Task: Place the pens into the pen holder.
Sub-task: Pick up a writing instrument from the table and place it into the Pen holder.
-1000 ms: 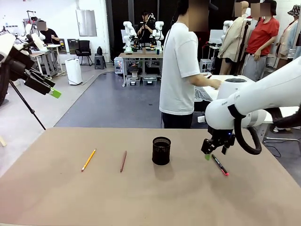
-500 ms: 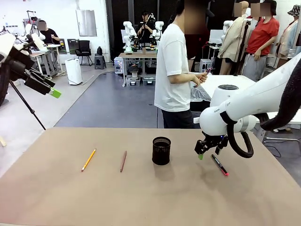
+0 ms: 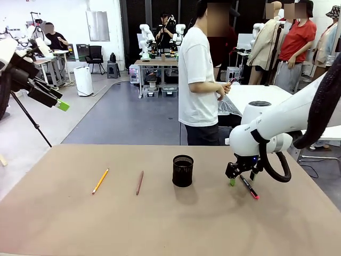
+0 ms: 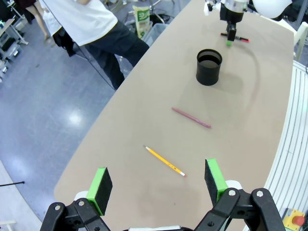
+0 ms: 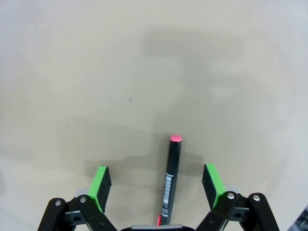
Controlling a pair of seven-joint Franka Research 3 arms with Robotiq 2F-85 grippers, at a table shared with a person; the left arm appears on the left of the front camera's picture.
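Tan table (image 3: 64, 224), person in white T-shirt (image 3: 198, 85) standing beyond it, white floor unit (image 3: 83, 80), black chair (image 3: 96, 55) farther back

Right arm (image 3: 282, 120): glossy white shell, rounded joints, small grey lettering, black band, black cable (image 3: 290, 169) looped at wrist. Right gripper (image 3: 241, 179) and left gripper (image 4: 156, 180): black linkage fingers, round silver pivot screws, rectangular green pads (image 4: 102, 184).
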